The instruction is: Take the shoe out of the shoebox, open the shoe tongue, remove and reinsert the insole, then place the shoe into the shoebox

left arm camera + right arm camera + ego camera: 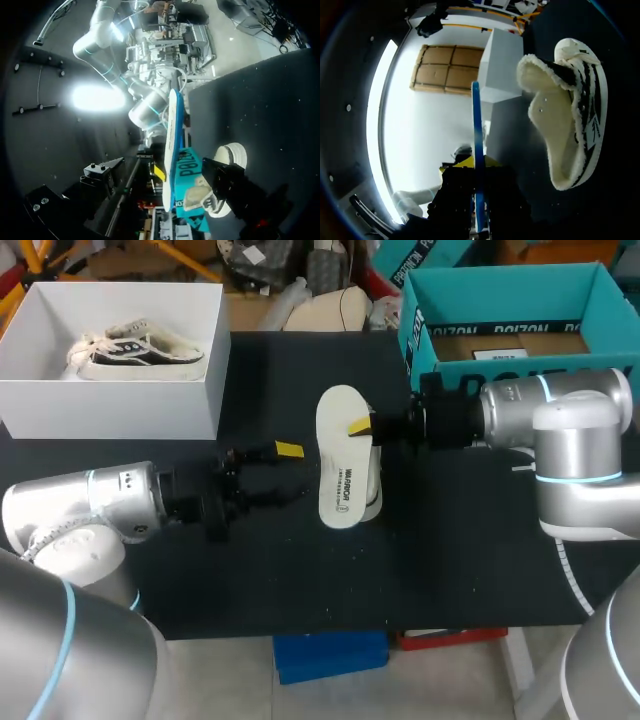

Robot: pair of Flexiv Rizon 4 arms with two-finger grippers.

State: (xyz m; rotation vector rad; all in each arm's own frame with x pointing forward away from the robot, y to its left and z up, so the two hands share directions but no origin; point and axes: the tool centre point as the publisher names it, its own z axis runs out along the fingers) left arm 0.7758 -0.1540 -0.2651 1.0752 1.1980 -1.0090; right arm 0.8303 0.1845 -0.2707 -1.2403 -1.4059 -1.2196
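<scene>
Beside the shoe (570,115), right arm (520,410) level, fingers (358,427) pinching insole (340,455)

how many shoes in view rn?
2. One shoe in the white box; the other shoe mid-table, partly covered by the insole in the right gripper. Teal box floor partly hidden.

shoe (373,498) mostly hidden under insole (342,455) | teal box (415,328) front behind right arm (560,410)

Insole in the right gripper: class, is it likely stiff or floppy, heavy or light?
The insole is probably light: the right gripper pinches it by one edge. It seems fairly stiff, showing edge-on as a straight line in the right wrist view; being so thin, it would likely flex if pushed.
</scene>
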